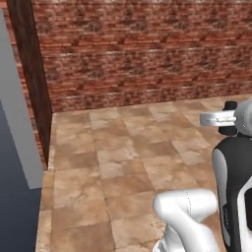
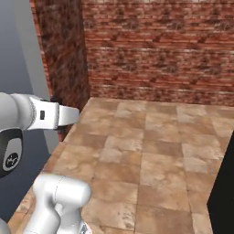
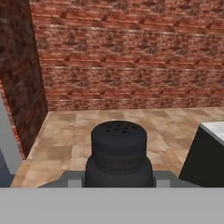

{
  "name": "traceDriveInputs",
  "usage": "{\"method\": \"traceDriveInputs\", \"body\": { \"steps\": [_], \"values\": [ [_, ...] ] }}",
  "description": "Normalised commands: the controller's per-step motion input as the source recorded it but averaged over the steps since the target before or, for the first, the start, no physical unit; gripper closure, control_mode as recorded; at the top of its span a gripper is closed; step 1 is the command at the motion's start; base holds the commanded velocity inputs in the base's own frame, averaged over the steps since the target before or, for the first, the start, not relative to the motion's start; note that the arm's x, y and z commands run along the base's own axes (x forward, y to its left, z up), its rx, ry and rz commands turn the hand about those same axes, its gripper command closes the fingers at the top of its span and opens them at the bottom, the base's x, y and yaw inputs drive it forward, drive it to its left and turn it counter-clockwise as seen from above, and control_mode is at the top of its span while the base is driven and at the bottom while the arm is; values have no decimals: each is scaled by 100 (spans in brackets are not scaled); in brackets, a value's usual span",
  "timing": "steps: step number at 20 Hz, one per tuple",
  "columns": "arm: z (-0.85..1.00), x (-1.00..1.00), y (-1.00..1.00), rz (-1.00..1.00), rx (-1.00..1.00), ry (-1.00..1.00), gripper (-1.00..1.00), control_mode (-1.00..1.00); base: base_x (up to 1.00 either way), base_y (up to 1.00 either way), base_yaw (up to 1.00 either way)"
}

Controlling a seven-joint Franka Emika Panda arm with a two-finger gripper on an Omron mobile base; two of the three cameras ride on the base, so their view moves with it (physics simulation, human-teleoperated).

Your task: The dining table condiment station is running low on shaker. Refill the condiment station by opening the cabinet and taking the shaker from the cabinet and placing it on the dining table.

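The black shaker (image 3: 118, 151) stands upright in the hand view, its holed top facing me. My gripper (image 3: 119, 178) is shut on it, with the fingers (image 3: 73, 179) pressed against its lower body on both sides. At the right edge of the hand view, a dark-sided corner with a pale top looks like the dining table (image 3: 213, 129), lower than the shaker. The same dark side shows in the right base view (image 2: 224, 192). The cabinet is out of view.
A red brick wall (image 1: 142, 54) closes the far side, and a dark brick pillar (image 1: 34, 78) juts out at the left beside a grey wall panel (image 1: 19, 123). Brown tiled floor (image 2: 151, 155) lies open ahead. The arm's forearm (image 2: 50, 114) crosses the base views.
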Motion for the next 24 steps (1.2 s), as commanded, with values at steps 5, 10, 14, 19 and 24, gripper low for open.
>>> {"method": "traceDriveInputs", "body": {
  "steps": [5,10,14,19,24],
  "values": [
    [0,0,0,0,0,0,100,100,100,46,-39],
    [0,0,0,0,0,0,100,100,100,44,-40],
    [0,0,0,0,0,0,100,100,100,45,-40],
    [0,0,0,0,0,0,100,100,99,41,-40],
    [0,0,0,0,0,0,100,100,88,42,-42]
  ]
}}
